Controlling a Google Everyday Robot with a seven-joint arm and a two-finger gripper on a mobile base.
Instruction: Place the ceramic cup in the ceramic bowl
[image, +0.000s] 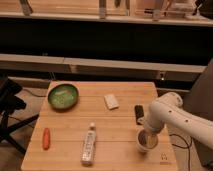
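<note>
The gripper (146, 136) hangs straight down at the end of the white arm (170, 114), right over the ceramic cup (148, 145). Its fingers are spread wide and reach down at the cup's mouth. Whether they touch the rim or wall cannot be told, and the cup stands on the table, not lifted.

The cup sits near the front right corner of the wooden table (120, 132), close to both the right edge and the front edge. The ceramic bowl (63, 96) is well apart from it, at the back left of the tabletop, near the left edge.

Between the two lie a small flat white block (111, 101) towards the back middle and a white bottle (88, 146) on its side towards the front middle. A strip of bare wood runs across the table between them. A dark oblong thing (139, 113) lies just behind the cup, beside the arm. A small orange stick-shaped thing (46, 138) lies by the front left edge.

The table is pale planked wood with straight edges. The bowl is round, shallow and green, with a lighter speckled inside. The cup is small, round, pale and without a handle. The arm is smooth and white with rounded joints.
</note>
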